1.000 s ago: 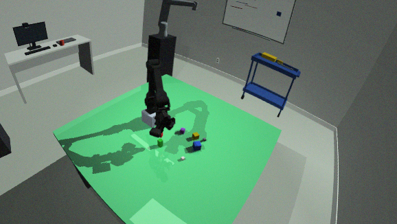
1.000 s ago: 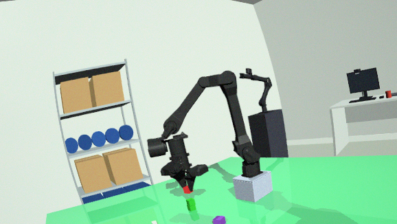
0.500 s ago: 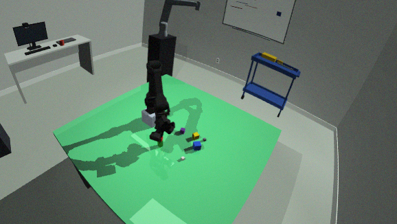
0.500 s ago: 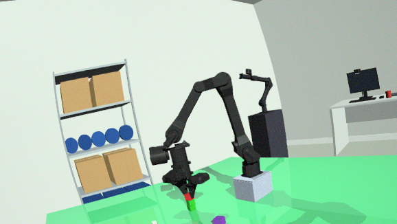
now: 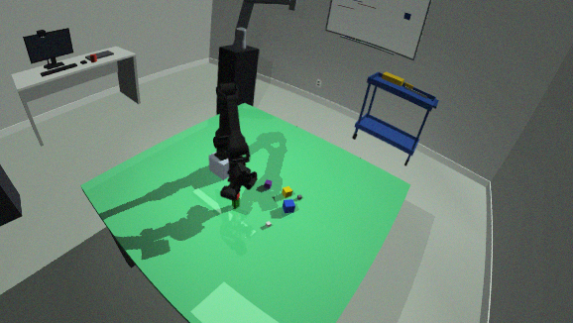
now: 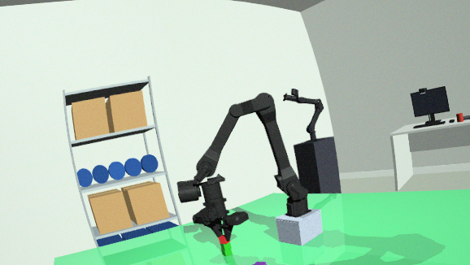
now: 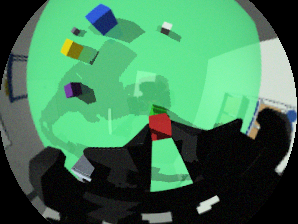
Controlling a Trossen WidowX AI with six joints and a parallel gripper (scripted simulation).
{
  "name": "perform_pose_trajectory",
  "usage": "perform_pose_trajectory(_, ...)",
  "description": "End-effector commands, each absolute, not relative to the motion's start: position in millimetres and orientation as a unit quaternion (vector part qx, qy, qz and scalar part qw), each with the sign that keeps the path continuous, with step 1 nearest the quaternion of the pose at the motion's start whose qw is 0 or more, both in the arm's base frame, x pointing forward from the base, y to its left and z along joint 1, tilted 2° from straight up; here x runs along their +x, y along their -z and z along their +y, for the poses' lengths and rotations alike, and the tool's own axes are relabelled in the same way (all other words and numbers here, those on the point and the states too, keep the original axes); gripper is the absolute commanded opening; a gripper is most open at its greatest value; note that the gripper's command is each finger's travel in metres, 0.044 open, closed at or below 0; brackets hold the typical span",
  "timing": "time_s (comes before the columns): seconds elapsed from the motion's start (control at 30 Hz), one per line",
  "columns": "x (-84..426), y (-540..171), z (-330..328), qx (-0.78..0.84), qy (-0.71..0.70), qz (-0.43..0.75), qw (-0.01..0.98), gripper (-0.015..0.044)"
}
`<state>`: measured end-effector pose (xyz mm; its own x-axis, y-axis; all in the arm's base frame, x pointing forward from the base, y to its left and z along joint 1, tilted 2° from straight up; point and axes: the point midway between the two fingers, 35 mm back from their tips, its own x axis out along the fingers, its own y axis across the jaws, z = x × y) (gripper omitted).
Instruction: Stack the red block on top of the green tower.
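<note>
The red block [image 5: 238, 196] [image 6: 224, 240] [image 7: 160, 123] is held between the fingertips of my gripper [image 6: 224, 238] [image 7: 158, 124], which is shut on it and points down. The green tower [image 5: 235, 203] [image 6: 227, 249] [image 7: 158, 108] stands upright on the table directly below the red block. In the exterior view the red block's underside meets the tower's top, with the red block slightly to the left. Whether they touch I cannot tell for sure. In the wrist view the red block hides most of the tower.
A purple block [image 5: 268, 183] [image 7: 73, 90], a yellow block [image 5: 287, 191] [image 7: 71, 49] and a blue block [image 5: 288, 206] [image 7: 101, 19] lie to one side. A small white block [image 5: 269, 224] [image 7: 166, 27] and a small dark block [image 5: 299, 197] [image 7: 75, 31] lie farther out.
</note>
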<state>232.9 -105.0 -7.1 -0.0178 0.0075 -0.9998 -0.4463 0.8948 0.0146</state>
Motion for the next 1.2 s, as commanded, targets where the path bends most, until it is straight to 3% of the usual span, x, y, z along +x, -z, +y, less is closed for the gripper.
perform_pose_trajectory(0.0, 232.7, 7.9, -105.6, -0.161, -0.167, 0.694, 0.682, 0.0)
perform_pose_trajectory(0.3, 233.0, 5.2, -105.8, -0.161, -0.167, 0.694, 0.682, 0.0)
perform_pose_trajectory(0.87, 233.0, 7.3, -105.1, -0.158, -0.166, 0.694, 0.683, 0.044)
perform_pose_trajectory(1.17, 233.0, 7.3, -105.1, -0.158, -0.166, 0.694, 0.683, 0.044)
